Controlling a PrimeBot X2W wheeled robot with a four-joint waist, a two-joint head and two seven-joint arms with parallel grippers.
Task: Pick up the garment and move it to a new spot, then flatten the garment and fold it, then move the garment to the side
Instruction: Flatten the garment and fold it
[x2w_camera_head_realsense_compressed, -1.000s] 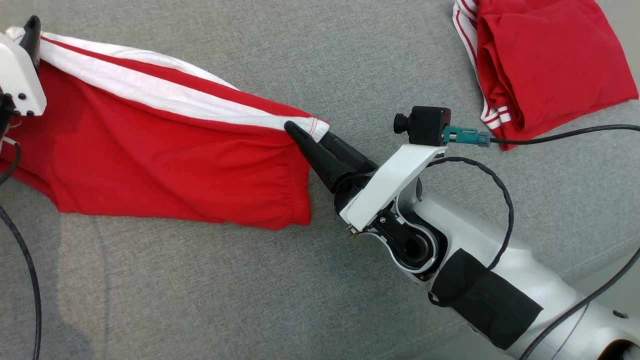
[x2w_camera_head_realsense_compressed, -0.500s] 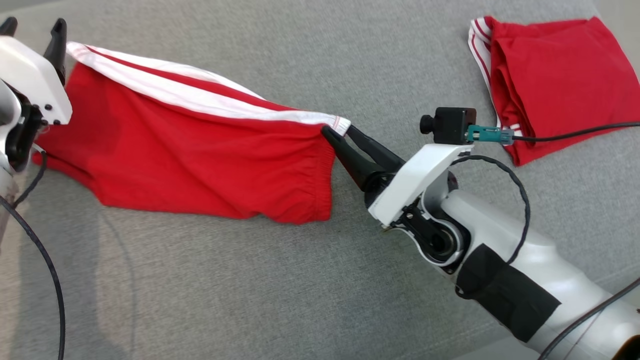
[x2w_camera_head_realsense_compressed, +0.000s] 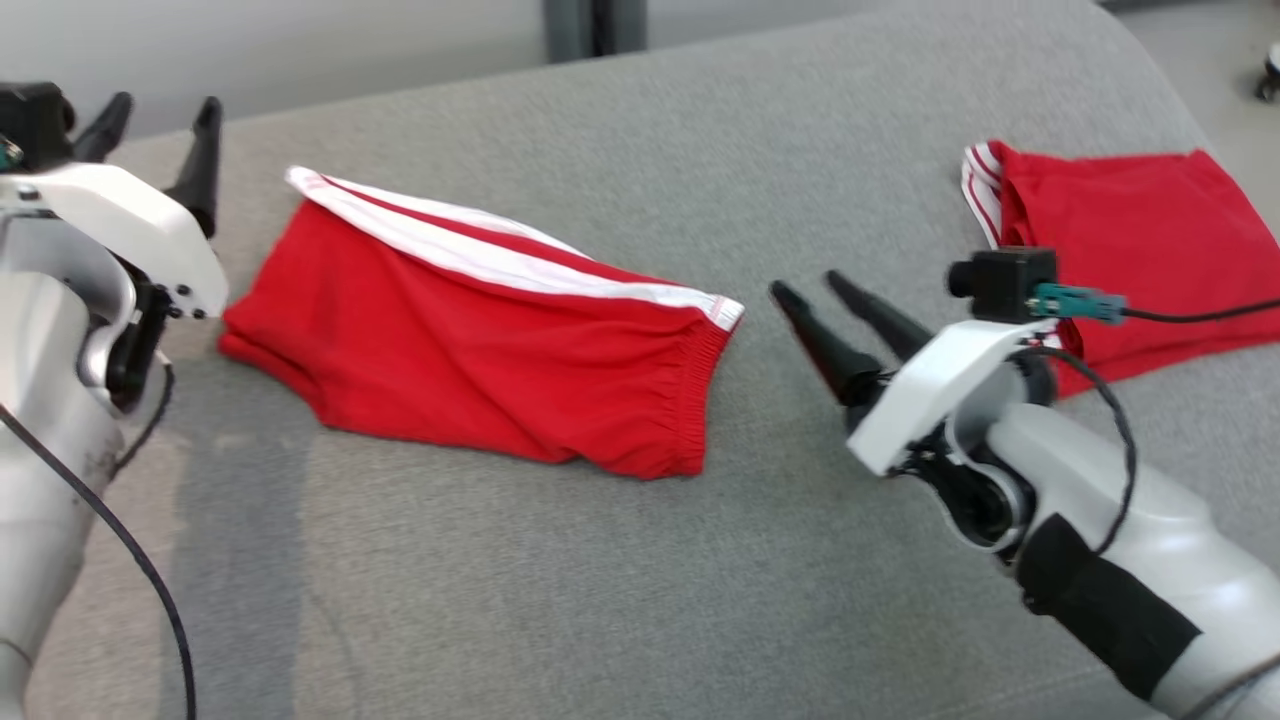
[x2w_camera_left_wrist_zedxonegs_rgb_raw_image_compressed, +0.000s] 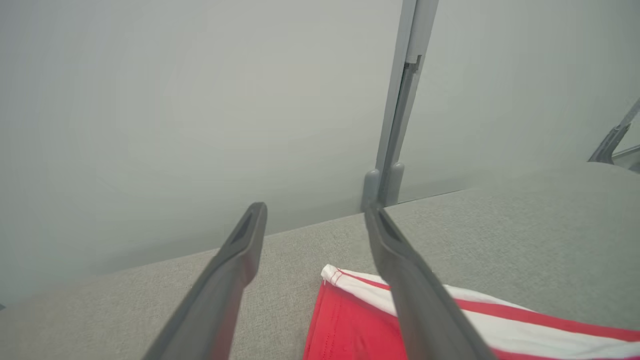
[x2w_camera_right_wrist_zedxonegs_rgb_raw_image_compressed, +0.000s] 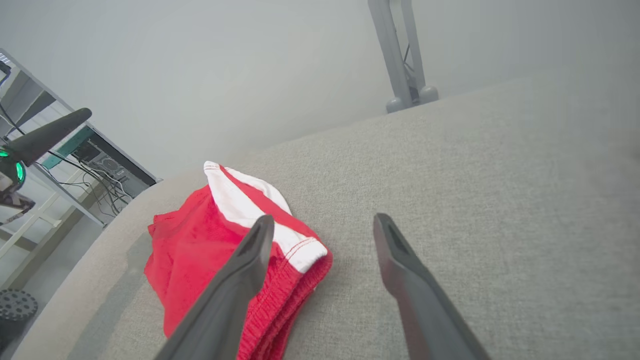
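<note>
The garment (x2w_camera_head_realsense_compressed: 480, 340), red shorts with a white side stripe, lies folded flat on the grey cushion (x2w_camera_head_realsense_compressed: 560, 580). To its right my right gripper (x2w_camera_head_realsense_compressed: 805, 288) hovers open, a short gap away from the waistband end. My left gripper (x2w_camera_head_realsense_compressed: 160, 112) stands open at the far left, raised clear of the hem corner. In the left wrist view, the striped corner (x2w_camera_left_wrist_zedxonegs_rgb_raw_image_compressed: 345, 280) lies below the open left gripper (x2w_camera_left_wrist_zedxonegs_rgb_raw_image_compressed: 315, 212). The right wrist view has the garment (x2w_camera_right_wrist_zedxonegs_rgb_raw_image_compressed: 210, 260) bunched behind the left one of my fingers (x2w_camera_right_wrist_zedxonegs_rgb_raw_image_compressed: 240, 280), with the right gripper (x2w_camera_right_wrist_zedxonegs_rgb_raw_image_compressed: 320, 220) empty.
A second red garment (x2w_camera_head_realsense_compressed: 1120, 240) with white stripes lies folded at the right of the cushion, behind my right wrist camera (x2w_camera_head_realsense_compressed: 1000, 280) and its cable. A grey wall and a post (x2w_camera_head_realsense_compressed: 595, 25) stand beyond the cushion's far edge.
Both grippers have let go of the garment's ends and pulled back. The garment now lies loose on the cushion. The head camera has tilted up, showing the wall.
</note>
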